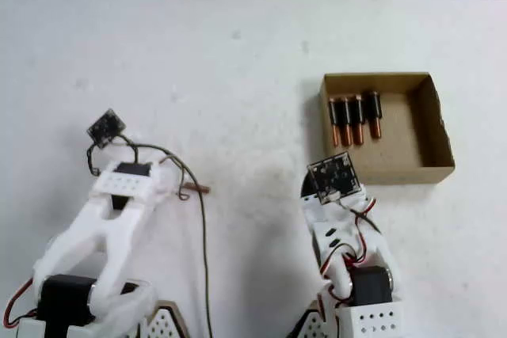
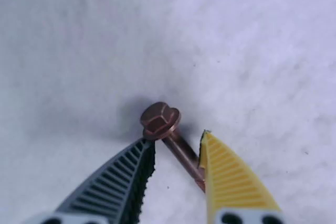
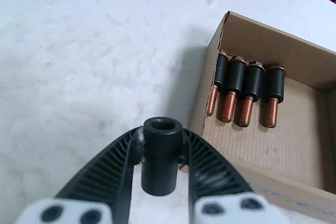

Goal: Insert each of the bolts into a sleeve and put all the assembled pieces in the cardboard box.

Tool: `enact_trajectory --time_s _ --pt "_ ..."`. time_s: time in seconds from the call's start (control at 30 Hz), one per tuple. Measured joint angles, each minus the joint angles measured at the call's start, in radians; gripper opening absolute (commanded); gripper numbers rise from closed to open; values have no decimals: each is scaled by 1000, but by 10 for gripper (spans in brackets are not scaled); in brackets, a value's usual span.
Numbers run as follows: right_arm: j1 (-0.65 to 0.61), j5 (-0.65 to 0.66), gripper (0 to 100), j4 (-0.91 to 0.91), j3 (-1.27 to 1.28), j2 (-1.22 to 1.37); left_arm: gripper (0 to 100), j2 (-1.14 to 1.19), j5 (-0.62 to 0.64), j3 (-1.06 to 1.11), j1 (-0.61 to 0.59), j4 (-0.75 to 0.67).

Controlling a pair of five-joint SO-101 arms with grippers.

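Note:
A copper bolt (image 2: 160,119) lies on the white table (image 1: 238,69); in the high view the bolt (image 1: 195,189) sits just right of the left arm. My left gripper (image 2: 177,140) is open and straddles its shank, with the grey finger by the head and the yellow finger (image 2: 226,171) against the shank. My right gripper (image 3: 160,145) is shut on a black sleeve (image 3: 161,156), held upright with its bore showing, just short of the cardboard box (image 3: 273,40). Several assembled bolt-and-sleeve pieces (image 1: 355,119) lie side by side in the box (image 1: 440,144).
A dark cable (image 1: 202,227) runs from the left arm down toward the table's near edge, passing close to the bolt. The right part of the box floor is bare. Open table lies between the arms and beyond them.

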Motion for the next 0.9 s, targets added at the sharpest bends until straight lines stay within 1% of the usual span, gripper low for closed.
enact_trajectory --time_s 0.5,0.63,0.77,0.9 --pt "0 0 18 0 0 0 166 0 12 -9 0 2" --pt "0 0 18 0 0 0 167 3 23 -77 0 66" --pt "0 0 18 0 0 0 168 98 23 -161 0 137" --pt "0 0 18 0 0 0 169 255 25 -247 -5 149"
